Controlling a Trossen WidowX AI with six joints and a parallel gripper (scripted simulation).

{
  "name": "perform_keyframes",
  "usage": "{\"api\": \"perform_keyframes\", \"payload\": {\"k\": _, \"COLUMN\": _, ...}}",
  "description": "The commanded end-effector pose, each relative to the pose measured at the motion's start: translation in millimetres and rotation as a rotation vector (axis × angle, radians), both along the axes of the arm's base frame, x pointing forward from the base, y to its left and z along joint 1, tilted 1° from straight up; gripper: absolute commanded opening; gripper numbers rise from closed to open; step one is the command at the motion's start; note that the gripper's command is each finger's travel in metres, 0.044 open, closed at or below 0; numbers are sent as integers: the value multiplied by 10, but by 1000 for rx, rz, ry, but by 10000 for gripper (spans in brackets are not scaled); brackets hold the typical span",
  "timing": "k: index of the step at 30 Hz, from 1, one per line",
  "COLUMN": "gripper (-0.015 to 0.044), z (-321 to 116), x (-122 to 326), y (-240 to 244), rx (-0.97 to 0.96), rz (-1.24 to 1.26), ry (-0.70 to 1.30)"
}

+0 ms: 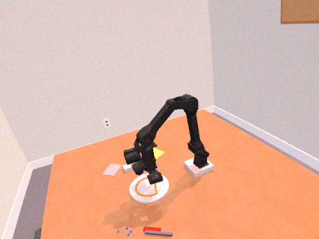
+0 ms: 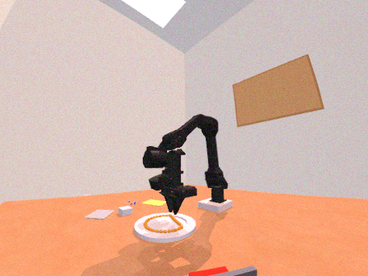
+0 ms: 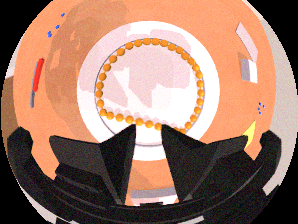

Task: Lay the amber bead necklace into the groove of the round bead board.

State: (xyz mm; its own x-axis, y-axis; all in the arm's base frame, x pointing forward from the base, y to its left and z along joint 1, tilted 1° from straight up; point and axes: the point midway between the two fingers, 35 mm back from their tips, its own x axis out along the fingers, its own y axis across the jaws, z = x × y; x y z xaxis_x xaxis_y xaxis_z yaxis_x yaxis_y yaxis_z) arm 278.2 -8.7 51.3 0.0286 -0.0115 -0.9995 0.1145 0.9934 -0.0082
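Top looks steeply down from high over the orange tabletop [image 1: 245, 182] [image 2: 282, 226] [image 3: 65, 112]; exterior faces the same black jointed arm [image 1: 159, 122] [image 2: 211, 149] from lower down, side-on; wrist peers closely past the gripper [image 1: 154, 177] [image 2: 174, 211] [image 3: 148, 127].

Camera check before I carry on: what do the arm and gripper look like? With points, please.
The arm [image 1: 193, 129] [image 2: 211, 151] is all black, with slim links and chunky rounded joints, on a white block base [image 1: 208, 170] [image 2: 205, 205]. The gripper [image 1: 154, 183] [image 2: 174, 213] [image 3: 149, 127] is black too, its fingers tapering to points.
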Motion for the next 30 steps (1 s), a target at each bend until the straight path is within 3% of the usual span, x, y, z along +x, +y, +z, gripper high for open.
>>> {"api": "perform_keyframes", "payload": {"k": 1, "gripper": 120, "z": 129, "x": -193, "y": -389, "rx": 24, "rz": -995, "ry": -11}}
{"api": "perform_keyframes", "payload": {"k": 7, "gripper": 120, "z": 152, "x": -237, "y": -462, "rx": 31, "rz": -1274, "ry": -15}}
{"api": "perform_keyframes", "payload": {"k": 30, "gripper": 120, "z": 113, "x": -235, "y": -464, "rx": 31, "rz": -1279, "ry": -15}}
